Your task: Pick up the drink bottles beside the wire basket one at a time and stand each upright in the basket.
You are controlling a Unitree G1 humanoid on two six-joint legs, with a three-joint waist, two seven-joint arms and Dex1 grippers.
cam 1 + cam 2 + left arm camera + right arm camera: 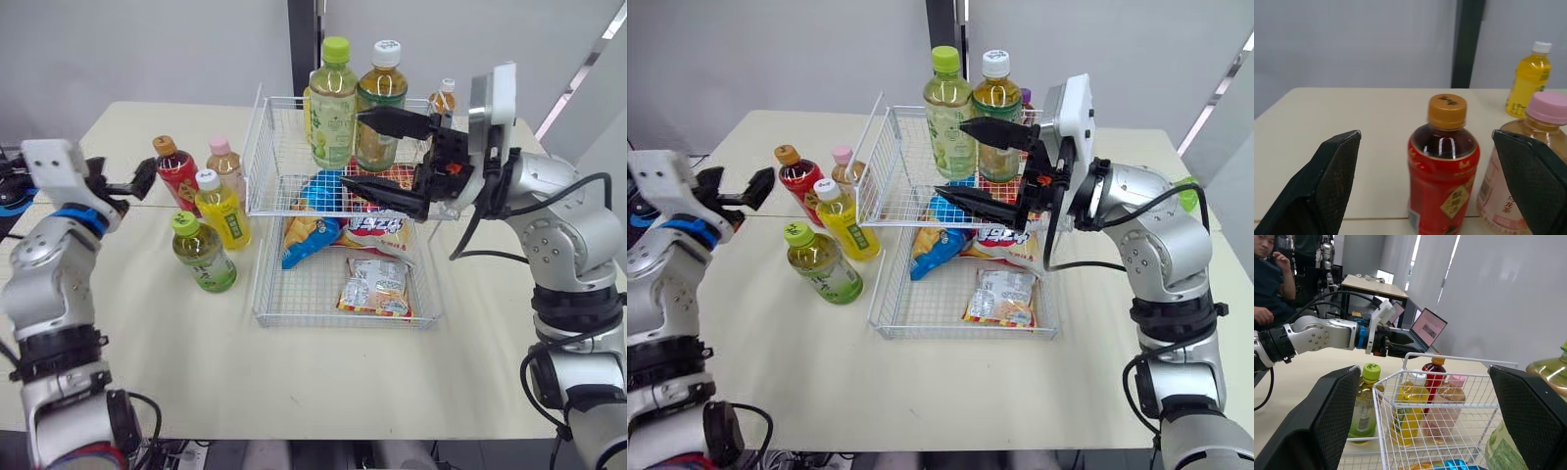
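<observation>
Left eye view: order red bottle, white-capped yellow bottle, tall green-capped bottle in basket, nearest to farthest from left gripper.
1. Red bottle, on the table just ahead of the open left gripper.
2. Yellow bottle, beside the wire basket, at its left wall.
3. Tall green-capped bottle, upright at the basket's far end.

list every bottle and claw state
left claw: open, empty
right claw: open, empty
red bottle: upright, outside basket
pink-cap bottle: upright, outside basket
yellow bottle: upright, outside basket
small green bottle: upright, outside basket
tall green bottle: upright in basket
tall amber bottle: upright in basket
far orange bottle: upright, behind basket
</observation>
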